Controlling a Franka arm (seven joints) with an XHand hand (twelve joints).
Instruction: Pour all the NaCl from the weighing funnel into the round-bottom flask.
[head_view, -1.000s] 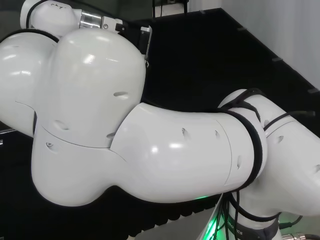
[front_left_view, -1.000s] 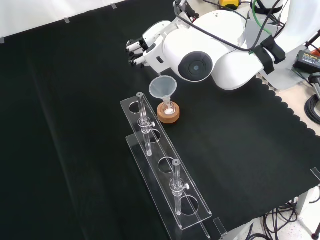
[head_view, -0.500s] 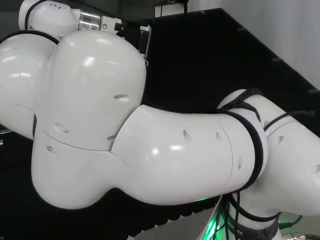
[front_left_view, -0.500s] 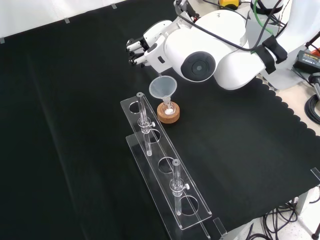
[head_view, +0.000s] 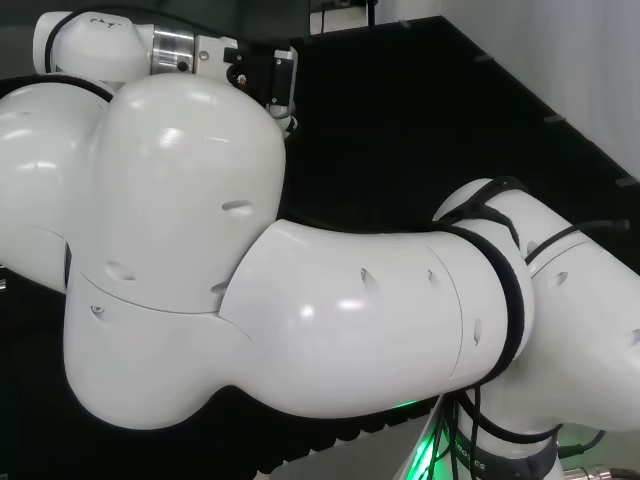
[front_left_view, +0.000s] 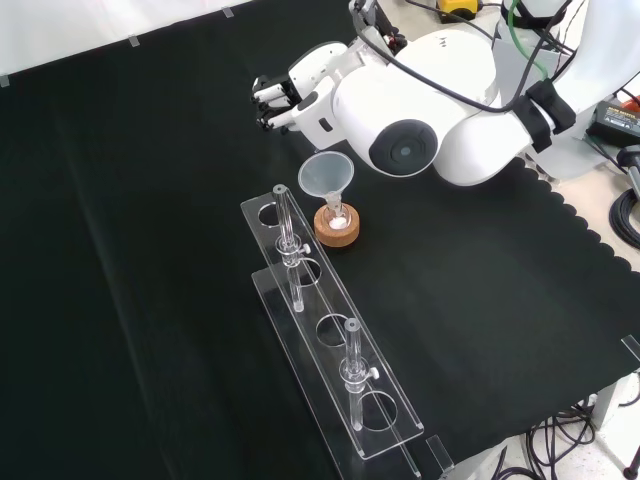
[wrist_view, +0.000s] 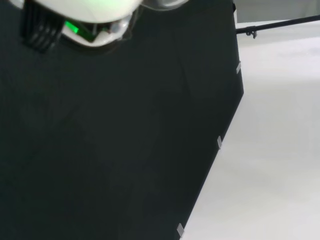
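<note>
1. The hand (front_left_view: 290, 95) hangs above the cloth (front_left_view: 150, 250), toward the edge where the arm's base stands. In the front view it is up and to the left of the funnel (front_left_view: 327, 174), near its mouth but clear of it, and not above it. A big white arm link (front_left_view: 410, 95) covers the back of the hand.
2. I cannot tell whether the hand is closed on anything or spread open, and the front view does not settle what it carries, if anything.
3. The round-bottom flask (front_left_view: 337, 208) sits upright on a cork ring (front_left_view: 336, 231) near the middle of the cloth, with the funnel's stem in its neck. A small patch of white grains (front_left_view: 338, 214) shows at its bottom.
4. As I judge it, the white patch suggests some NaCl is already in the flask. With the hand off to one side of the funnel, this is either the approach to a pour or the gap after one, and I cannot say which.
5. If salt is left to deliver, the next move calls for bringing the hand over the funnel's mouth and tipping there, without knocking the funnel's rim.
6. The clear rack (front_left_view: 330, 345) runs from just beside the cork ring toward the cloth's near edge, so any sweep on that side needs care.
</note>
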